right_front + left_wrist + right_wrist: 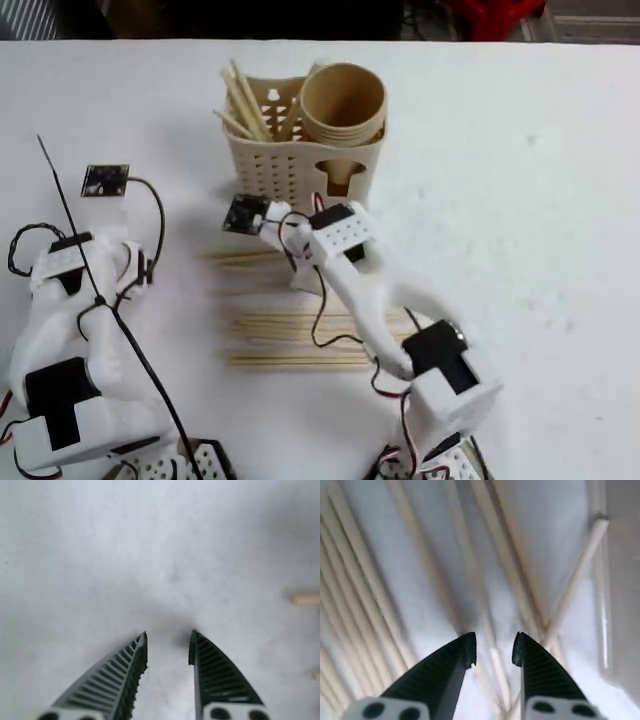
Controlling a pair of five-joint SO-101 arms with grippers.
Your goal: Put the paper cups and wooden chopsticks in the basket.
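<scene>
Right pincer [492, 650], jaws slightly spread, empty, just above loose wooden chopsticks [575, 577] beside basket [300, 165].

Likely a robotics lab; white table [540, 180]; wired left arm [60, 330], right arm [365, 290].

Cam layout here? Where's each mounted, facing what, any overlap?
High: fixed above, looks down on table, basket, loose chopsticks; left arm and right arm show.
Left wrist: on left arm, faces bare table and a chopstick end; left gripper, open.
Right wrist: on right arm, faces loose chopsticks up close; right gripper, open.
Shared: high and right wrist both see the loose chopsticks.
</scene>
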